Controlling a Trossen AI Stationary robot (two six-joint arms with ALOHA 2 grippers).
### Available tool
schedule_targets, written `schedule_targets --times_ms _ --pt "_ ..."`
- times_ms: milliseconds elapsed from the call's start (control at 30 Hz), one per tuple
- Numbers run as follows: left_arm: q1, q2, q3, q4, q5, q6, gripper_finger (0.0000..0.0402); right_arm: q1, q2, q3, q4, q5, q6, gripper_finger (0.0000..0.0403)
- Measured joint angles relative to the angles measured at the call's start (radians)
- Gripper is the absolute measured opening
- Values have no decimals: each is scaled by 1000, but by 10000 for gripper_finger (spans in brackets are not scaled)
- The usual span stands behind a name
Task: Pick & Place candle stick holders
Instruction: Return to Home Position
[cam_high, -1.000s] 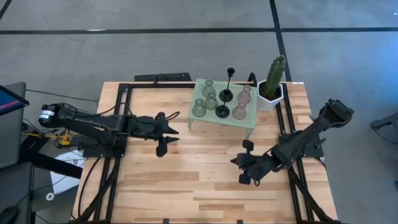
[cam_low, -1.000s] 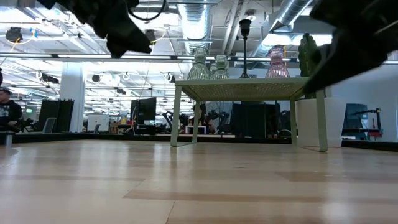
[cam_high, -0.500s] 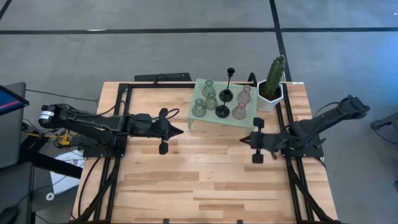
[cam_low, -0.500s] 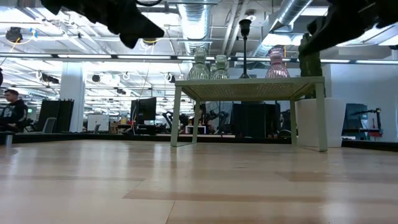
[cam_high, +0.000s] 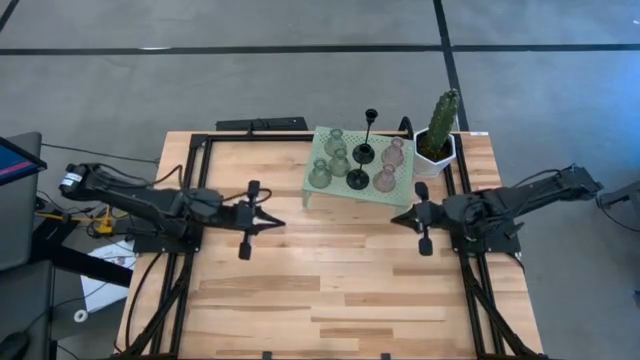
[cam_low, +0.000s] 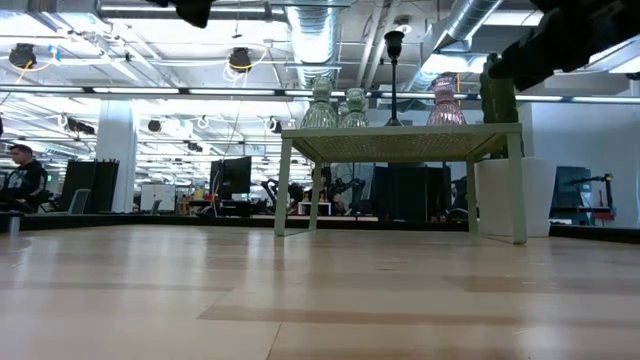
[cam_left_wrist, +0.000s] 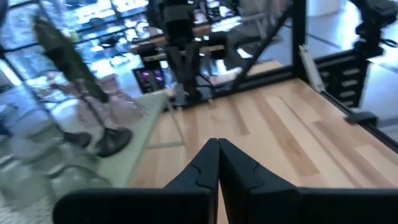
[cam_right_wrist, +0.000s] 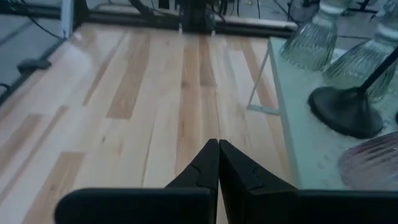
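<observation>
Grey concrete floor (cam_high: 300, 90) all round, crossed by dark lines, and in the middle the pale planked tabletop (cam_high: 320, 290). Level across the wood there's an open ceiling with ribbed silver ducts (cam_low: 312, 22) and long strip lights (cam_low: 180, 91). There's a white column (cam_low: 117, 150), and dark monitors (cam_low: 235, 175) on desks far back. A person (cam_low: 20, 180) stands at the room's edge. Ahead of the left fingers (cam_left_wrist: 199, 174), planks run out to a black frame rail (cam_left_wrist: 339, 78). Ahead of the right fingers (cam_right_wrist: 199, 171) lie more bare boards in streaky light and honey tones.
</observation>
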Motion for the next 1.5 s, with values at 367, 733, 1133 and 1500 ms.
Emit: schedule_targets --times_ms 367,733,1133,1500 --pt "0 -243 -22 -179 -13 -98 5 -8 -92 0 -29 -4 0 0" --pt "0 -469 -125 -182 -21 -163 4 -8 -195 0 -68 -4 -20 0" --pt "0 -681 -157 -267 -34 -200 3 -8 -356 1 -140 -4 9 0" --pt "0 -750 -137 -449 -12 -278 4 -7 -465 1 -182 -1 22 0"
